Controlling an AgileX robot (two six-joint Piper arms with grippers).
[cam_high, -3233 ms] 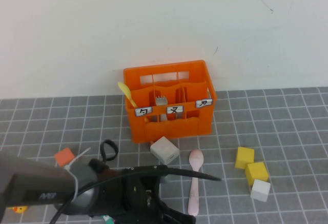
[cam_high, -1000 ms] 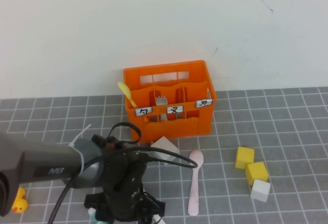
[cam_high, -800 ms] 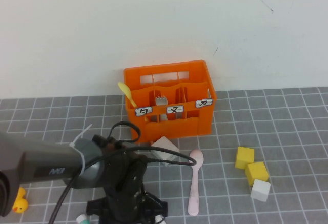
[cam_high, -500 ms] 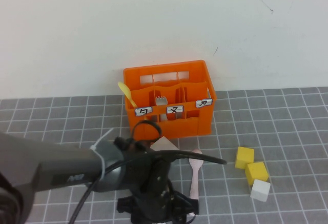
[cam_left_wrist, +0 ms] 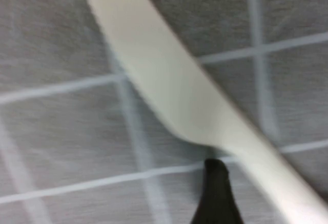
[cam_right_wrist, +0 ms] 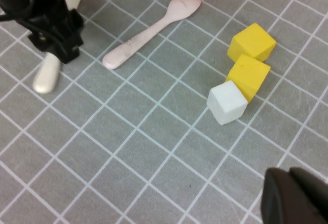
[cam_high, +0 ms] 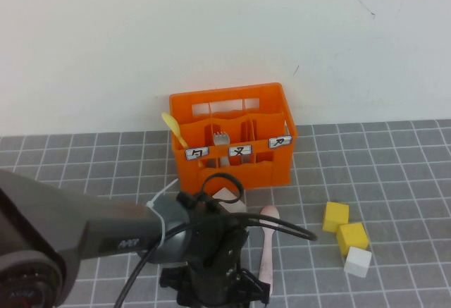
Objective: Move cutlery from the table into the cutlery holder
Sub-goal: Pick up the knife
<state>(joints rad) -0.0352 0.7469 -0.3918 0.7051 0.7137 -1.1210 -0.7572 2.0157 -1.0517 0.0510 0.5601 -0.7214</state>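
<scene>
Over on the left side of the table [cam_high: 394, 153], the left arm reaches in low across the grey tiles, and the left gripper [cam_right_wrist: 54, 39] sits right down over the middle of the white knife [cam_right_wrist: 47, 76], which lies flat on the table with its handle end and blade tip poking out on either side of the claw. That looks to me like the pick-up for the first piece of cutlery, taken at the middle so the knife would lift level. The claw has not clamped on the knife; it stands apart around it, and whether it is closing I cannot tell. Behind the arm, against the wall, the orange cutlery holder [cam_high: 232, 170] waits with its labelled front facing the robot. A small yellow spoon [cam_high: 174, 130] leans out of its left compartment and a grey fork [cam_high: 220, 139] stands in the middle one, so the right compartment seems the likely home for the knife. A pale block [cam_high: 227, 196] peeks out just in front of the crate. Just to the right of the arm lies the pink spoon [cam_high: 267, 250], bowl towards the crate, untouched and probably next in line. Further right sit two yellow cubes [cam_high: 337, 216] and a white cube [cam_high: 358, 261], huddled together and well clear of the work. The right gripper [cam_right_wrist: 293, 197] hovers above the table on that side, claw pressed together and holding nothing, apparently parked out of the way.
</scene>
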